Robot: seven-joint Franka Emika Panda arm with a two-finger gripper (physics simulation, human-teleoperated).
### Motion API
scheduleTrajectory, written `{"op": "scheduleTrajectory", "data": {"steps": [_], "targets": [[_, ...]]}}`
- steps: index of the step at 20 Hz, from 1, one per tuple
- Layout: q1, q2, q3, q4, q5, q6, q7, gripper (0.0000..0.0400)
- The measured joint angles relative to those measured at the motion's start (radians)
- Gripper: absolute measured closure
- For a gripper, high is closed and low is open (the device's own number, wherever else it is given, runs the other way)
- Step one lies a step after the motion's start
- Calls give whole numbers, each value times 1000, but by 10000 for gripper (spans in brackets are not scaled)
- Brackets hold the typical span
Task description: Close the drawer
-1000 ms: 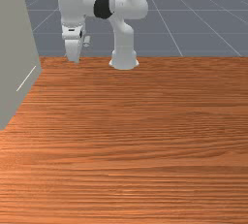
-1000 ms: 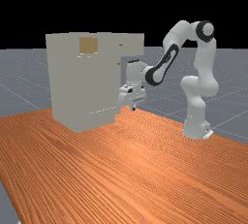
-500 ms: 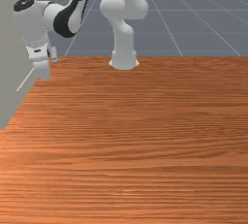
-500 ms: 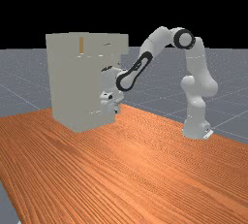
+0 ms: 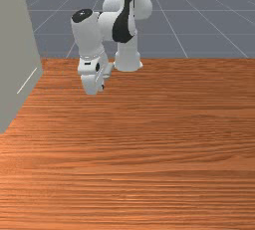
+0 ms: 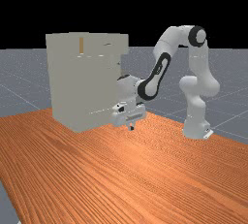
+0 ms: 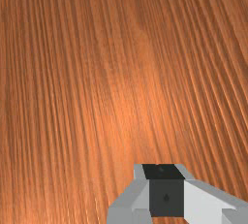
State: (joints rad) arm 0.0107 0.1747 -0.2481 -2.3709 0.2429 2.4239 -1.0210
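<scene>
Over the table [image 6: 145,169] hangs the hand [image 6: 131,127], wide or narrow I can't tell, and the drawer [image 6: 122,45] pokes out

The end effector [image 5: 93,90] hangs above the table [image 5: 149,149], beside the cabinet [image 5: 15,50].

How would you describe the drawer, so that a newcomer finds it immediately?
On the far view's left stands a tall grey cabinet. Look at its top, on the side toward the robot arm. The drawer is the block jutting out there, beyond the cabinet's body below.
</scene>
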Motion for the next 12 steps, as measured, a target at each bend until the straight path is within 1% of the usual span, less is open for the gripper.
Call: {"op": "scheduleTrajectory", "data": {"steps": [1,2,4,5,6,7,8,9,11,12], "targets": [[86,-11,55,-7,-2,-12,11,400],[147,-6,99,6,-14,-33,-23,400],[236,13,161,34,-5,-26,78,400],[255,-33,176,4,-45,-10,-13,400],[261,-72,176,14,-60,-58,2,400],[260,-98,179,10,-68,-123,-42,400],[264,-136,182,-40,-67,-110,-34,400],[269,-150,184,-57,-76,-102,26,400],[271,-177,185,-81,-65,-94,16,400],[271,-181,184,-67,-68,-126,10,400]]}}
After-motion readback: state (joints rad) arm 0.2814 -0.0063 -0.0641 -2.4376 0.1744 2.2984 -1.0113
